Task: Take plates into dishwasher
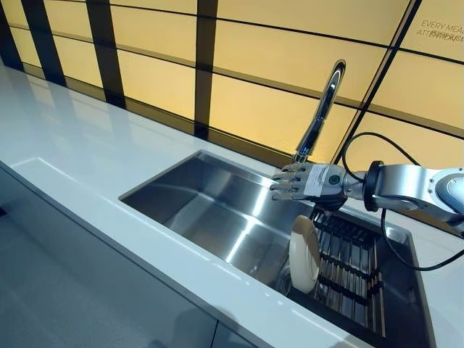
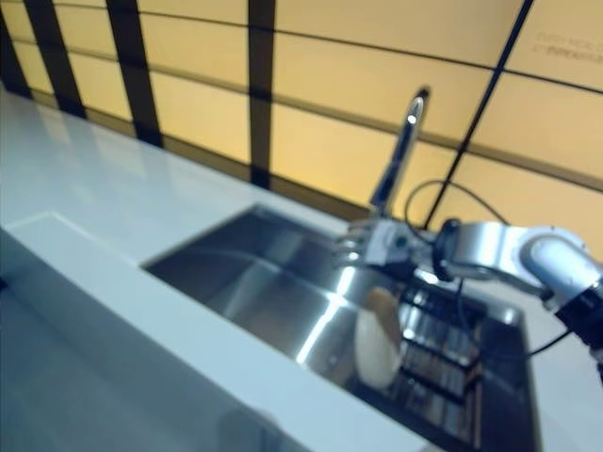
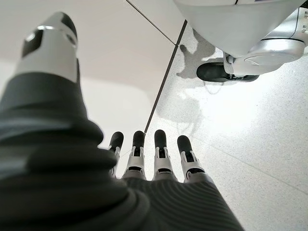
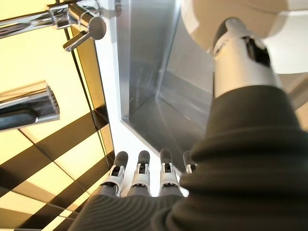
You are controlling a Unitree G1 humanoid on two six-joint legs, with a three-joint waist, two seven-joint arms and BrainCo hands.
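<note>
A cream plate (image 1: 304, 254) stands on edge at the left end of a dark ribbed drying rack (image 1: 351, 272) in the steel sink (image 1: 210, 210). My right hand (image 1: 301, 182) hovers above the plate, just in front of the tap (image 1: 319, 112), fingers straight and apart, holding nothing. In the right wrist view the plate's rim (image 4: 226, 19) shows beyond the thumb (image 4: 240, 53). My left hand (image 3: 154, 159) appears only in its own wrist view, fingers straight over a speckled floor, empty.
A white counter (image 1: 80, 159) runs round the sink, with a yellow tiled wall (image 1: 254, 80) behind it. A grey cabinet front (image 1: 65, 290) drops below the counter edge.
</note>
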